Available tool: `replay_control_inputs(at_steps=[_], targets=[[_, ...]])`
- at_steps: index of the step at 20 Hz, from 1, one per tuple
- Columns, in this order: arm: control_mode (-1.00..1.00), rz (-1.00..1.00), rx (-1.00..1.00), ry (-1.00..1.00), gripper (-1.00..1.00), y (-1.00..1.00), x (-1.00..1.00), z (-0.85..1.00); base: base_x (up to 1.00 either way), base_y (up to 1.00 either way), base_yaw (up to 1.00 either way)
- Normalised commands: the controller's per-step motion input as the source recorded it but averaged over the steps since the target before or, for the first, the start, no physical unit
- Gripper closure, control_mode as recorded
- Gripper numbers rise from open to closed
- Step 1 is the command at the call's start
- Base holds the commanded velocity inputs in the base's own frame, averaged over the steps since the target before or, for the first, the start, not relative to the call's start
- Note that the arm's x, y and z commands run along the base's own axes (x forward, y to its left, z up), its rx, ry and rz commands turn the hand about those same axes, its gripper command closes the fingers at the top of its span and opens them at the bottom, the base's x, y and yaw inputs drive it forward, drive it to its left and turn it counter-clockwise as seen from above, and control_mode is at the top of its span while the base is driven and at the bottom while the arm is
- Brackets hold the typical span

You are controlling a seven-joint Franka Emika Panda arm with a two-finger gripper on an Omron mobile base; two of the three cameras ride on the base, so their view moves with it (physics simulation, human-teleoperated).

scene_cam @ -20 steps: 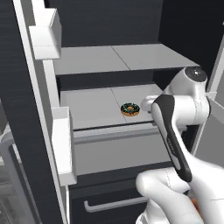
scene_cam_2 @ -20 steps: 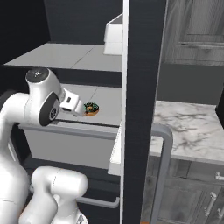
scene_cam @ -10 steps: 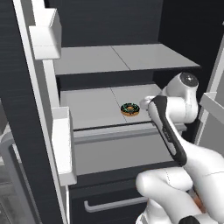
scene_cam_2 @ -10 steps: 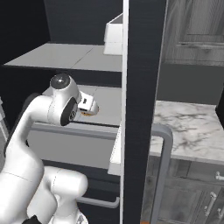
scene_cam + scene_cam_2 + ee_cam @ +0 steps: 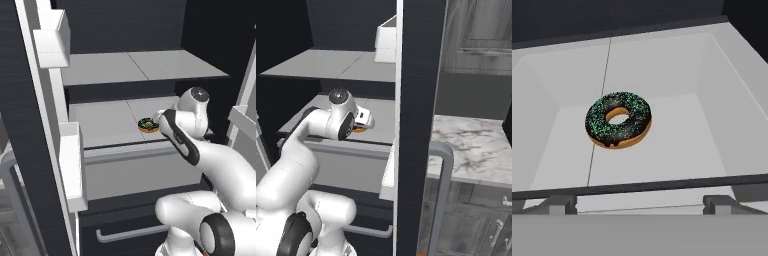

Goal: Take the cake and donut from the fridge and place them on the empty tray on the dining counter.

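Grey shelves line the open fridge (image 5: 100, 70). Just right of centre on the lower shelf lies the donut (image 5: 618, 119), near its front edge. My end effector (image 5: 640, 202) hovers spread wide, empty. It looks light and soft: pinch gently across the ring's outer sides.

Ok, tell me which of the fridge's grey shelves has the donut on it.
The lower shelf, the one level with the open gripper. The donut lies flat on it near the front edge; the upper shelf above it is bare.
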Motion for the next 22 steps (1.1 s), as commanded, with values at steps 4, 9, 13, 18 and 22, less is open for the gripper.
replay_control_inputs(at_steps=[4,9,13,18,22], targets=[[-1.00,0.00,0.00,0.00,-1.00,0.00,0.61,-0.27,0.00,0.00,0.00],[-1.00,0.00,0.00,0.00,-1.00,0.00,0.63,-0.33,0.00,0.00,0.00],[-1.00,0.00,0.00,0.00,-1.00,0.00,0.61,-0.30,0.00,0.00,0.00],[-1.00,0.00,0.00,0.00,-1.00,-0.03,0.57,-0.21,0.00,0.00,0.00],[-1.00,0.00,0.03,0.13,-1.00,-0.01,0.26,-0.04,0.00,0.00,0.00]])
